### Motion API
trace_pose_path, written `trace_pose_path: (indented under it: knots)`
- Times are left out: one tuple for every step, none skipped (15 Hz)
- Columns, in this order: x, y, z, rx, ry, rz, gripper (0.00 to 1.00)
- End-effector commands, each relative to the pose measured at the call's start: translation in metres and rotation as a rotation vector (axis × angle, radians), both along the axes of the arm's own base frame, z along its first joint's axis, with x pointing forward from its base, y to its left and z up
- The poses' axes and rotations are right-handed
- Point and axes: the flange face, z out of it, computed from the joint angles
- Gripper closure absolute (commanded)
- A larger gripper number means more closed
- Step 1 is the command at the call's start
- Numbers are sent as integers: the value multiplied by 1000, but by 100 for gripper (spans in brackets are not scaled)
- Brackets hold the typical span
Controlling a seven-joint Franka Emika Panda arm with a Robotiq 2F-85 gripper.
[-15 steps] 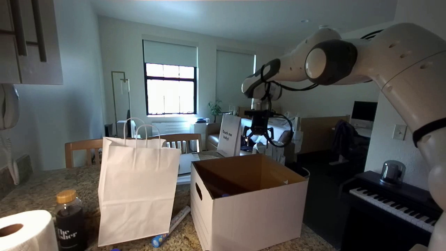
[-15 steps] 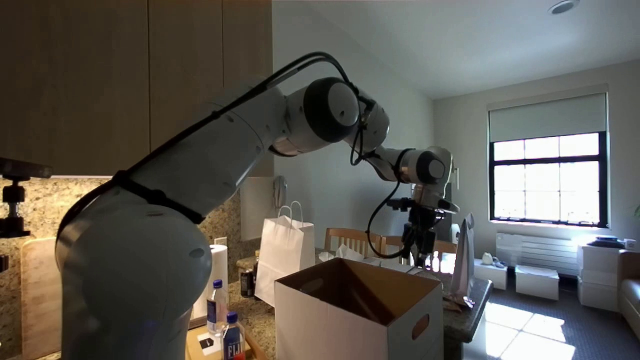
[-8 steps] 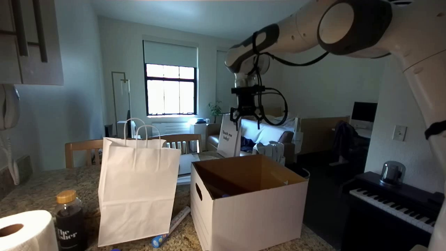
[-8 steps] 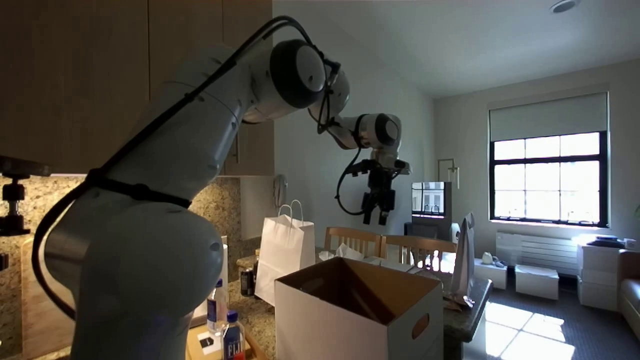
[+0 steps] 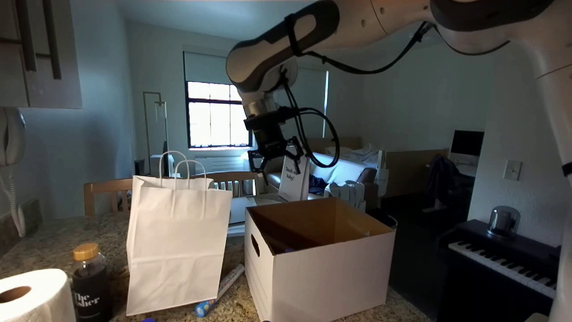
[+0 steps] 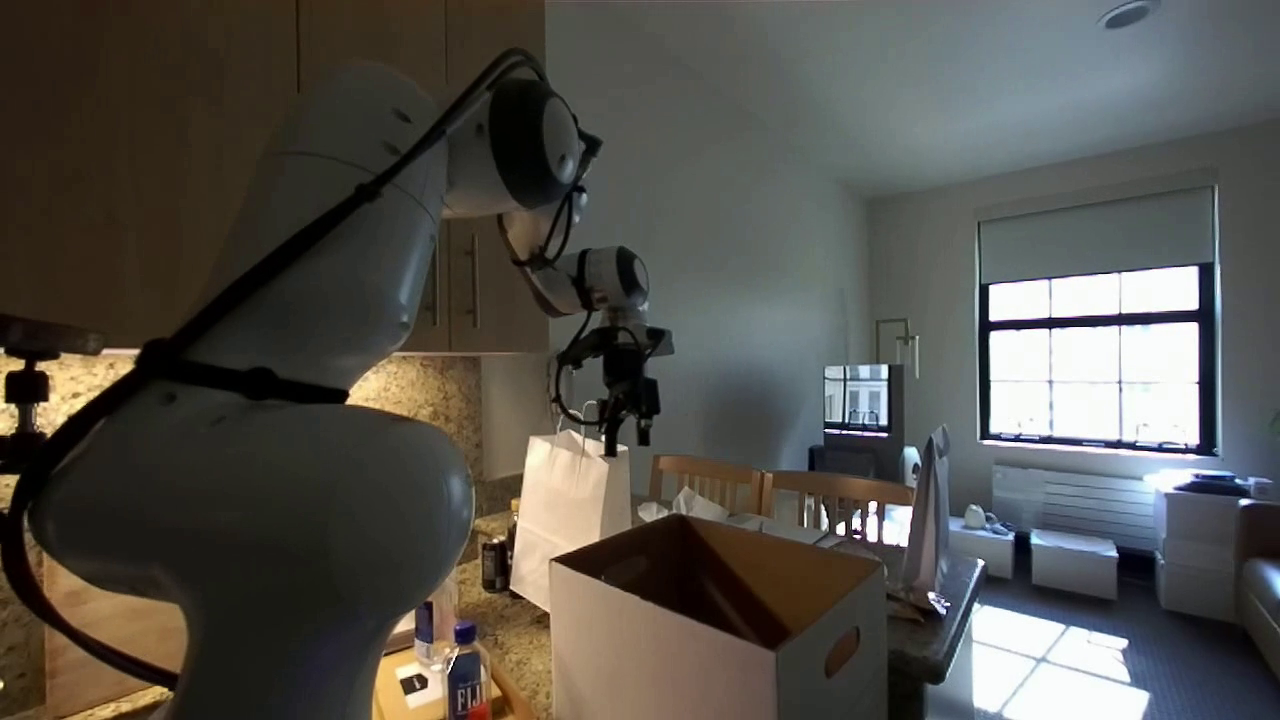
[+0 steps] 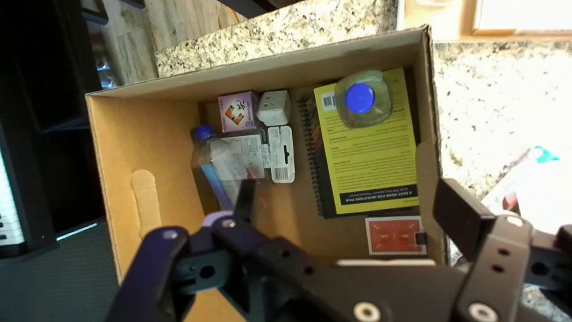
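Observation:
My gripper (image 7: 351, 201) is open, its fingers (image 7: 462, 219) far apart with nothing between them. In both exterior views the gripper (image 5: 282, 176) hangs in the air, tilted, higher than the box rim and near the white paper bag (image 6: 570, 520). A white cardboard box (image 5: 330, 281) stands open on the counter. Inside it, the wrist view shows a yellow spiral book (image 7: 371, 170) under a blue-capped bottle (image 7: 359, 98). Beside these lie a second bottle (image 7: 214, 174), a purple carton (image 7: 237, 112), a white cube (image 7: 274, 107), blister packs (image 7: 280, 154) and a red card deck (image 7: 395, 237).
On the counter are a dark bottle with a wooden cap (image 5: 91, 286), a paper towel roll (image 5: 38, 297) and a tube (image 5: 219, 293). A FIJI bottle (image 6: 467, 680) stands near the arm's base. A lettered white bag (image 5: 295, 176) and wooden chairs (image 6: 835, 490) are farther back.
The arm has swung toward the paper bag, leftward in both exterior views, rising and then tilting the gripper. Its jaws stay open. Box and bag have not moved.

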Motion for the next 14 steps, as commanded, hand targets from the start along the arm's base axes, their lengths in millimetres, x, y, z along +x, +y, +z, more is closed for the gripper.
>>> trace_pose_path:
  knots:
    - [-20,45,-22,-40,-11,72,0]
    - [-22,57,-26,-49,-13,93,0]
    - [-24,68,-32,-56,-1,113,0]
    - [-25,77,-38,-65,16,134,0]
    - [-28,87,-44,-74,30,156,0]
    - [-38,99,-47,-73,40,182,0]
    - [-42,108,-52,-70,48,200,0]
    - [-45,115,-59,-41,30,205,0]
    - [-48,122,-64,-7,16,217,0]
    - [-50,131,-66,67,2,224,0]
    - [-53,140,-69,136,-2,220,0]
    - [-53,147,-77,196,6,221,0]
    - [-56,152,-84,252,7,214,0]
    - [-58,154,-91,281,-19,201,0]
